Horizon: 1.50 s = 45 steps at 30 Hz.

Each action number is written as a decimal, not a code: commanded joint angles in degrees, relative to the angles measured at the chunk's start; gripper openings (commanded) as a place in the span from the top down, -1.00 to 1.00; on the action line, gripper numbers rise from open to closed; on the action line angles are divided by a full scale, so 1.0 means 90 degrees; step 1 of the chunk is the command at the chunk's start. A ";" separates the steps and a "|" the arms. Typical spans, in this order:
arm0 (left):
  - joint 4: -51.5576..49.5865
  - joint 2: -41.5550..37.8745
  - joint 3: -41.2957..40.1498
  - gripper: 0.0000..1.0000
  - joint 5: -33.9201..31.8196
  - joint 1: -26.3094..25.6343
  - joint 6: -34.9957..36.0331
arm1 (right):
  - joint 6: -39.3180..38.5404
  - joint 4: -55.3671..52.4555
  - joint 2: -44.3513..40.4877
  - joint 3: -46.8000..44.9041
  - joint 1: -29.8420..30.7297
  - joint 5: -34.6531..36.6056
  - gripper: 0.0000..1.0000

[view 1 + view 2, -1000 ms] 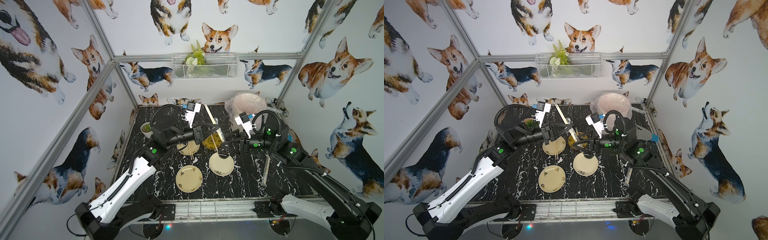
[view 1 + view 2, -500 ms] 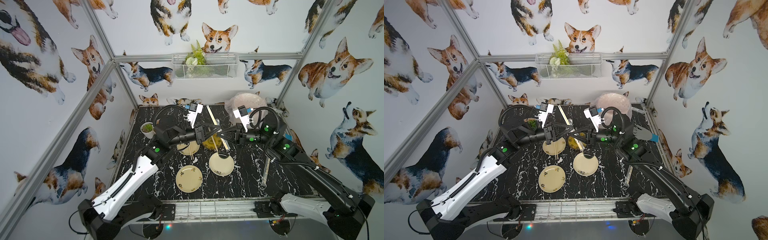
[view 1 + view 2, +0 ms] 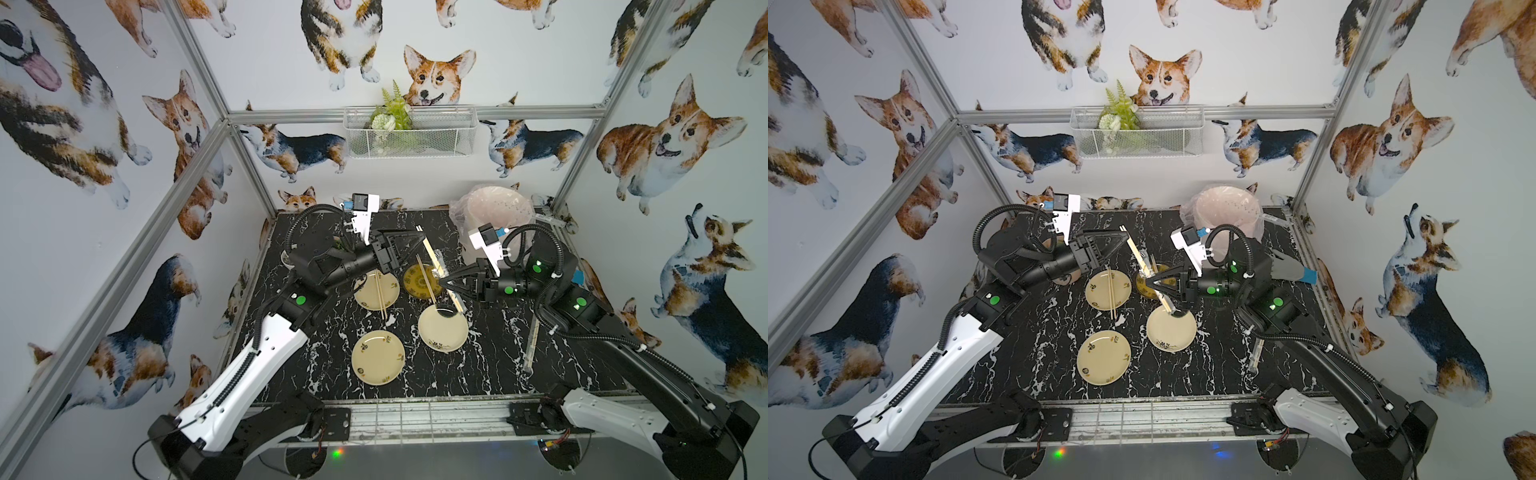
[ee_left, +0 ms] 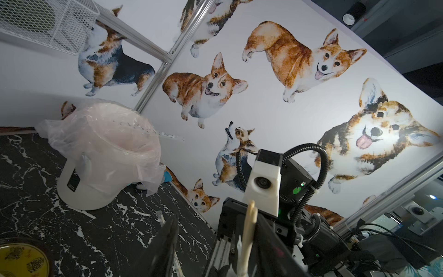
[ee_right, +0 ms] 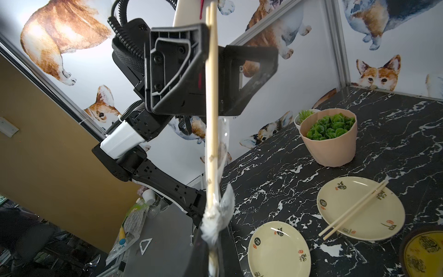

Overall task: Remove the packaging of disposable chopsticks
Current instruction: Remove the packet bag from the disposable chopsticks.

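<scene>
A pair of disposable chopsticks (image 3: 431,258) (image 3: 1137,257) hangs slanted above the plates. Its upper half is bare wood. The clear packaging (image 5: 217,215) (image 3: 439,271) is bunched up just above my right gripper (image 5: 213,237) (image 3: 443,283), which is shut on the chopsticks through the sleeve. The lower end still sits in the sleeve. My left gripper (image 4: 217,218) (image 3: 422,241) (image 5: 213,55) stands open around the upper end, which leans by one finger (image 4: 266,230). A second wrapped pair (image 3: 532,340) lies on the table at the right.
Bare chopsticks lie on a cream plate (image 3: 365,291) and on a dark plate (image 3: 411,276). Two more cream plates (image 3: 377,356) (image 3: 442,332) sit nearer the front. A lined bin (image 3: 494,212) stands back right, and a potted plant (image 5: 328,136) back left.
My right gripper closed on the sleeved part of the chopsticks. My left gripper then opened off their upper end.
</scene>
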 commanded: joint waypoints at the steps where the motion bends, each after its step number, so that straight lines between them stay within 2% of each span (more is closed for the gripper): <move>1: 0.0652 0.0103 0.0023 0.09 0.0519 0.0012 -0.0401 | -0.0082 -0.0010 -0.0048 -0.0018 0.0014 -0.0099 1.00; 5: 0.0949 0.0084 -0.0029 0.23 0.0699 0.0018 -0.0530 | -0.0104 -0.0068 -0.0021 0.0002 0.0015 -0.0044 1.00; 8: 0.0956 0.0094 -0.0028 0.45 0.0794 0.0011 -0.0550 | -0.0092 -0.0029 0.0038 0.0026 0.0014 -0.0098 1.00; 13: 0.0937 0.0194 -0.0026 0.47 0.0915 -0.0008 -0.0592 | -0.0077 -0.0010 0.0107 0.0097 0.0015 -0.0142 1.00; 17: 0.0972 0.0211 -0.0028 1.00 0.0960 -0.0008 -0.0599 | -0.0082 -0.0043 0.0127 0.0126 0.0015 -0.0105 1.00; 20: 0.0826 0.0093 -0.0010 1.00 0.0771 -0.0004 -0.0488 | -0.0164 -0.0192 0.0128 0.0093 0.0015 -0.0041 1.00; 24: 0.0237 -0.0198 0.0069 1.00 0.0168 0.0121 -0.0150 | -0.0534 -0.0788 0.0138 0.0081 0.0014 -0.0081 1.00; 29: 0.0412 -0.0451 0.0030 1.00 -0.0220 0.0546 -0.0482 | -0.0670 -0.1117 0.0026 -0.0255 0.0014 -0.0208 0.97; 39: 0.0876 -0.0434 0.0106 1.00 -0.0229 0.1259 -0.1044 | -0.0838 -0.1653 -0.0330 -0.0625 0.0014 -0.0244 1.00; 45: 0.0750 -0.0489 0.0303 1.00 -0.0243 0.1456 -0.0919 | -0.1037 -0.2091 -0.0331 -0.0570 0.0014 -0.0147 1.00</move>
